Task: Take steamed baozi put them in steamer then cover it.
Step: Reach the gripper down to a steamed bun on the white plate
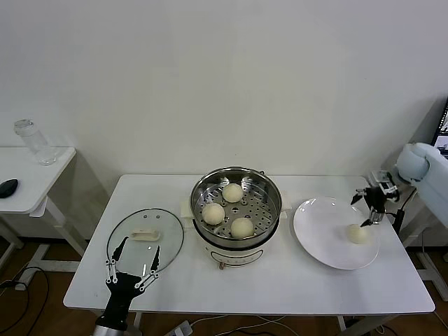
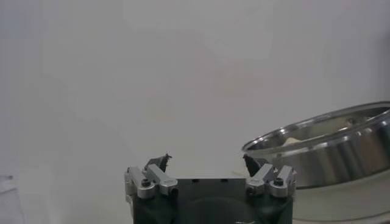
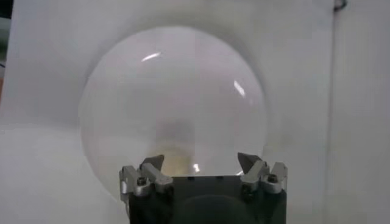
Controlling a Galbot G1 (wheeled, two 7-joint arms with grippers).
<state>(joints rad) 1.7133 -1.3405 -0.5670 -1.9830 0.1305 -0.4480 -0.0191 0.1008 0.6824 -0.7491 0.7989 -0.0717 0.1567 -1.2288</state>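
The last steamed baozi (image 1: 358, 234) lies on the white plate (image 1: 318, 227) at the right of the head view, under the right gripper (image 1: 373, 204), whose jaws are open. It looks soft and light, so gentle hold at its sides seems best. The steamer (image 1: 269, 203) in the middle holds three buns. The glass cover (image 1: 168, 234) lies on the table (image 1: 280, 280) at lower left, the left gripper (image 1: 133, 269) open above its near edge.

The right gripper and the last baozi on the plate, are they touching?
No. In the head view the open right gripper hangs above the baozi on the plate; there is a gap between them.
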